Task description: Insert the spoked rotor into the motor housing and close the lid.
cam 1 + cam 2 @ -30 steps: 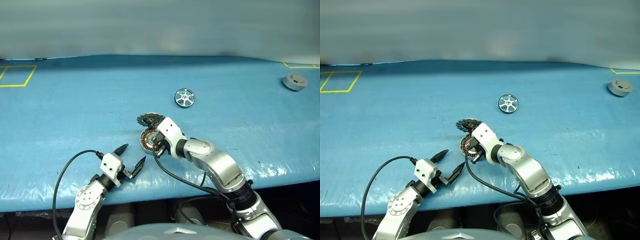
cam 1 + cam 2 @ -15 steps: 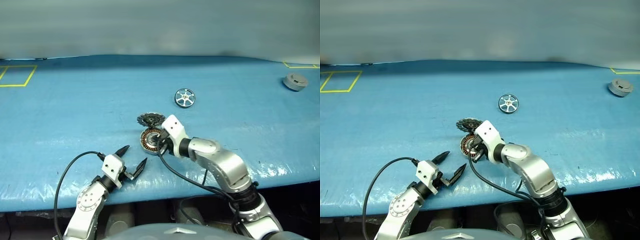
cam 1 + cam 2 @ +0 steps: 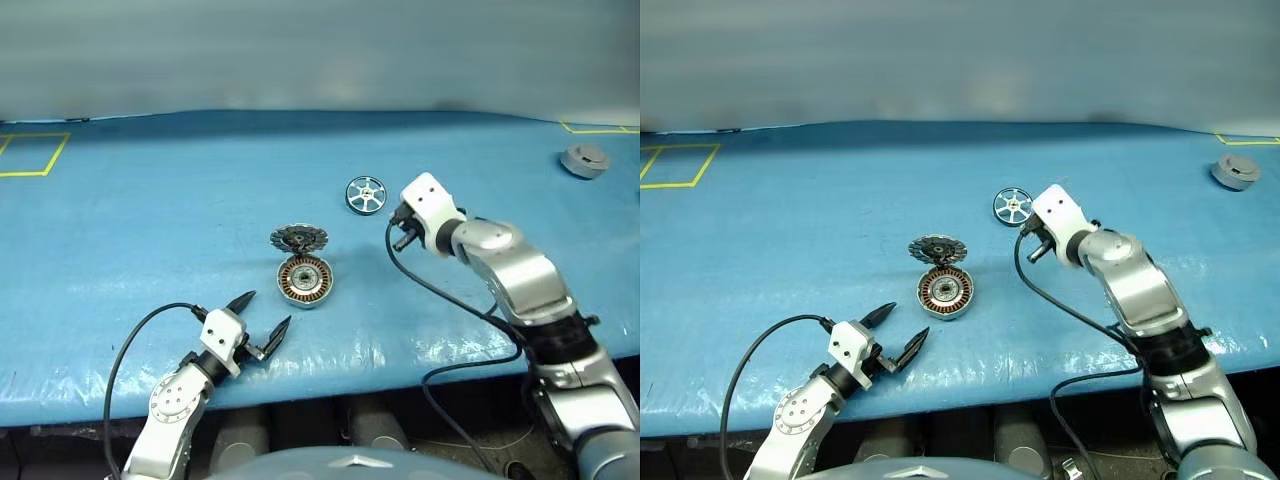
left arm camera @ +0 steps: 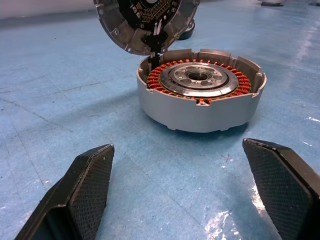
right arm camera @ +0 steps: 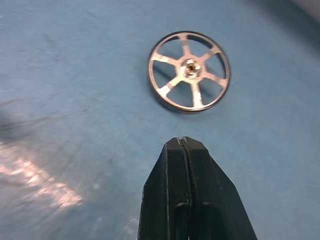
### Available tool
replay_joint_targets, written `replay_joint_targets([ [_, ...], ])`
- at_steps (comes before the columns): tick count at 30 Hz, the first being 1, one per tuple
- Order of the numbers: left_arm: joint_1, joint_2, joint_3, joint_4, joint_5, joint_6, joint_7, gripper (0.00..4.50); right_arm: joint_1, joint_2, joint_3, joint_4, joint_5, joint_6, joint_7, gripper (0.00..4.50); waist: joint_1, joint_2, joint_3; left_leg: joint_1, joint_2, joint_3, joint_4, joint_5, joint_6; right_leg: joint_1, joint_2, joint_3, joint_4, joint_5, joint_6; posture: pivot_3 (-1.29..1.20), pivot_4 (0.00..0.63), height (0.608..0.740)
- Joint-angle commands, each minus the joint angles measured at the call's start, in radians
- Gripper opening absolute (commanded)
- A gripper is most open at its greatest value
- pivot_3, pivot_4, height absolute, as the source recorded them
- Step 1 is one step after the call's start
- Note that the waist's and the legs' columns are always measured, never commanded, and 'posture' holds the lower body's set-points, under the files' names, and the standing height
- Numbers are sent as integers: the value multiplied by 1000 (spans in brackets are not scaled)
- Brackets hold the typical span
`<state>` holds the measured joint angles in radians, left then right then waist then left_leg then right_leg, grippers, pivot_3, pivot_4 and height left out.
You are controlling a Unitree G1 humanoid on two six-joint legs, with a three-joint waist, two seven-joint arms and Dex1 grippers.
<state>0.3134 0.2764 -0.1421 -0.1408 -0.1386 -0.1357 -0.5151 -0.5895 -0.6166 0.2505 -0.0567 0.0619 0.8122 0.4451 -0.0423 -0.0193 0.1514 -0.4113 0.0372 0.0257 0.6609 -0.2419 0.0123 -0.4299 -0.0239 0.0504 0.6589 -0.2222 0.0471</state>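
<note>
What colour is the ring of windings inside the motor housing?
Copper-orange, around a silver-grey centre of the motor housing; the left wrist view shows it best.

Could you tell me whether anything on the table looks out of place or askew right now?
Only the lid: it stands tilted up, hinged open at the motor housing's far rim, not flat. The spoked rotor lies flat on the blue table, apart from both. Nothing looks spilled or damaged.

The right claw (image 5: 189,150) has left the motor housing (image 3: 304,281) — now near the spoked rotor (image 3: 366,194).
</note>
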Motion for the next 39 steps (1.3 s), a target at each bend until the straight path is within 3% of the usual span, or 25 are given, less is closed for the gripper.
replay_joint_targets([
  [1, -10, 2, -2, -26, -7, -4, -6, 4500, -88, 36, 40, 162, -75, -138, 3, 19, 2, 0, 0, 0, 0, 0, 0, 0, 0, 0, 0, 0, 0, 0, 0, 0, 150, 740],
  [5, -12, 3, 3, -29, -7, -4, -6, 4500, -174, 108, 42, 349, -95, -241, 27, 19, 5, 0, 0, -1, -1, 1, -1, -1, 2, 0, 0, 1, -1, 3, -2, 0, 150, 740],
  [12, 7, -2, 1, -39, 0, -7, 5, 4500, -237, 217, -52, 530, -75, -296, -33, 2260, 6, 1, 0, -2, -1, 1, 0, -2, 3, 0, -1, 2, -2, 5, 1, 0, 150, 740],
  [22, 12, -8, -11, -41, 2, -4, 17, 4500, -215, 360, -199, 559, -29, -239, -183, 2260, 4, 1, 1, -1, -1, 2, 0, -2, 3, 0, 0, 3, -1, 5, 1, 0, 150, 740],
  [28, 2, -10, -18, -37, 2, -1, 15, 4500, -224, 398, -215, 614, -45, -274, -242, 2260, 4, 2, 1, -1, -1, 3, 0, -2, 3, 0, 0, 3, -1, 5, 1, 0, 150, 740],
  [31, 0, -10, -20, -37, 3, 0, 15, 4500, -234, 399, -213, 643, -52, -291, -257, 2813, 3, 2, 1, -1, -1, 3, 0, -2, 3, 0, -1, 4, -1, 5, 1, 0, 150, 740],
  [33, 1, -10, -20, -38, 3, -1, 17, 4500, -238, 397, -211, 651, -58, -299, -266, 3440, 2, 2, 1, -1, -1, 4, 0, -2, 3, 0, 0, 4, -1, 5, 1, 0, 150, 740],
  [39, 6, -11, -24, -36, 3, 0, 22, 4500, -247, 404, -227, 686, -49, -316, -272, 3440, -2, 2, 1, 0, -1, 4, 0, -2, 3, 0, 0, 4, -1, 5, 1, 0, 150, 740],
])
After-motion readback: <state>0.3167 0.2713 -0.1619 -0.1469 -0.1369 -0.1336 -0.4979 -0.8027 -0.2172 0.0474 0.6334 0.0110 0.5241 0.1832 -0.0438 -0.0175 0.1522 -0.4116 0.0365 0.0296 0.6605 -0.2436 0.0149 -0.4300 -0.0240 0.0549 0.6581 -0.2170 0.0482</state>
